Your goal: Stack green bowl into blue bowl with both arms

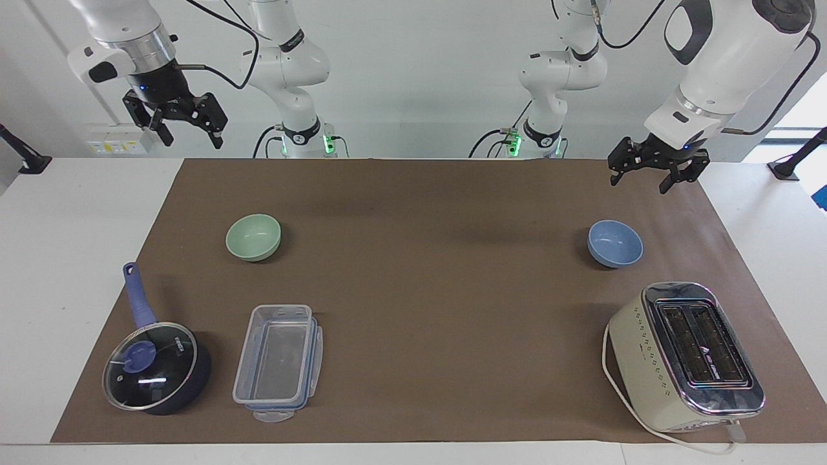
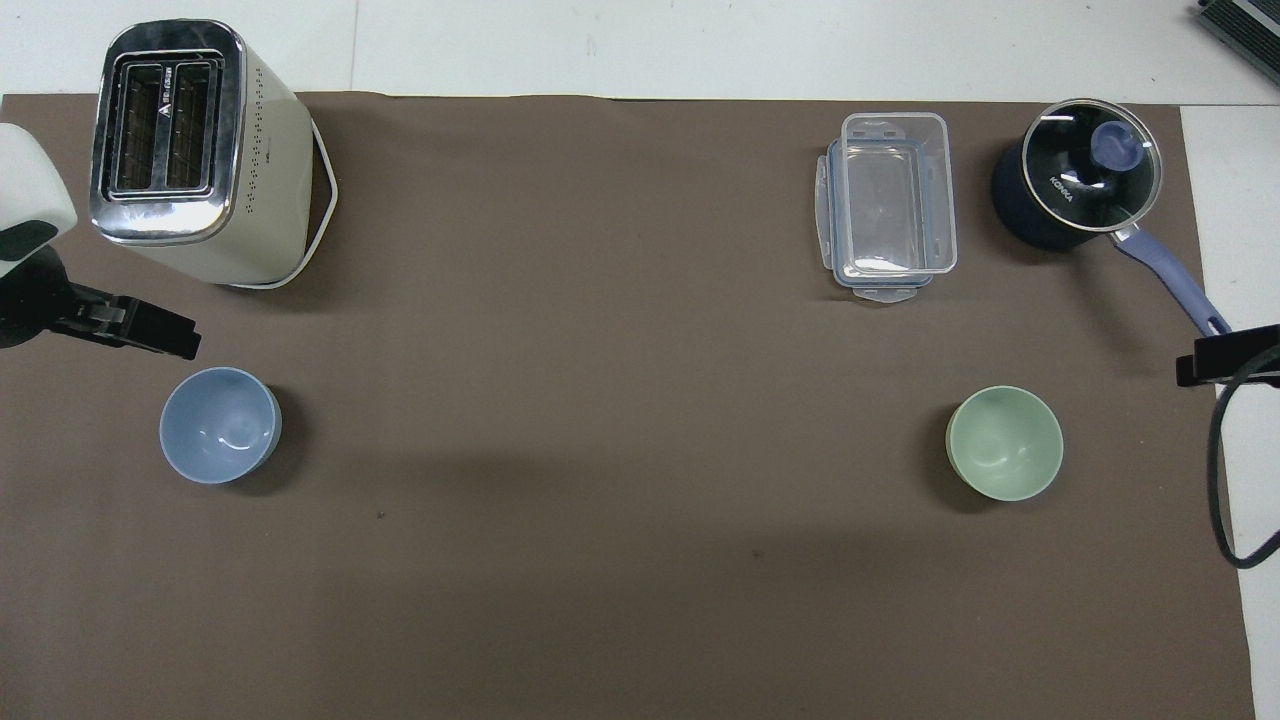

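Observation:
The green bowl sits upright on the brown mat toward the right arm's end. Toward the left arm's end, the blue bowl also stands upright with nothing in it. My left gripper hangs open in the air over the mat at its own end, apart from the blue bowl; one of its fingers shows in the overhead view. High over the table's edge at the right arm's end, my right gripper is open and holds nothing.
A cream toaster stands farther from the robots than the blue bowl. A clear plastic container and a dark lidded saucepan lie farther out than the green bowl. The mat covers most of the table.

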{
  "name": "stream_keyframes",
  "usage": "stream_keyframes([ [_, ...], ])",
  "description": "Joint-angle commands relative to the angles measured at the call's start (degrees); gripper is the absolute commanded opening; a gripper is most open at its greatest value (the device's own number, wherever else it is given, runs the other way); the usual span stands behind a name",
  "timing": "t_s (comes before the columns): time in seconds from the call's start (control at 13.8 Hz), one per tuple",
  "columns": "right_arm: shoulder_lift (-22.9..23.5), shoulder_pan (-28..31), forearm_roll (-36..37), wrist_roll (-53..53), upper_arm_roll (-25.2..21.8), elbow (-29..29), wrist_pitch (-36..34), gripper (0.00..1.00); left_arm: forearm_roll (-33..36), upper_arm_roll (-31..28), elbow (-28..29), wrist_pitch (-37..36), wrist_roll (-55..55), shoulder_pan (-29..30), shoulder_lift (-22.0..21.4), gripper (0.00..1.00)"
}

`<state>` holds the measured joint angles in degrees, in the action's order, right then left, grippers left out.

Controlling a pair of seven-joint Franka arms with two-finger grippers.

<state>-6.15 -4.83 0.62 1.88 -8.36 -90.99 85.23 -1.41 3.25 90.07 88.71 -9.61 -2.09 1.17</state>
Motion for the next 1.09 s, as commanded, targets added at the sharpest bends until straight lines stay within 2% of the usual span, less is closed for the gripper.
stream_keyframes([
  [0.0,-1.3,0.7,0.1,-0.9,0.5,-1.6,0.6,1.00,0.7,-0.2,-1.4,-1.1,0.8,-0.6,0.5,1.00],
  [1.02,-1.4,0.8,0.1,-1.0,0.5,-1.6,0.6,1.00,0.6,-0.2,-1.4,-1.5,1.0,0.0,-0.5,1.00],
])
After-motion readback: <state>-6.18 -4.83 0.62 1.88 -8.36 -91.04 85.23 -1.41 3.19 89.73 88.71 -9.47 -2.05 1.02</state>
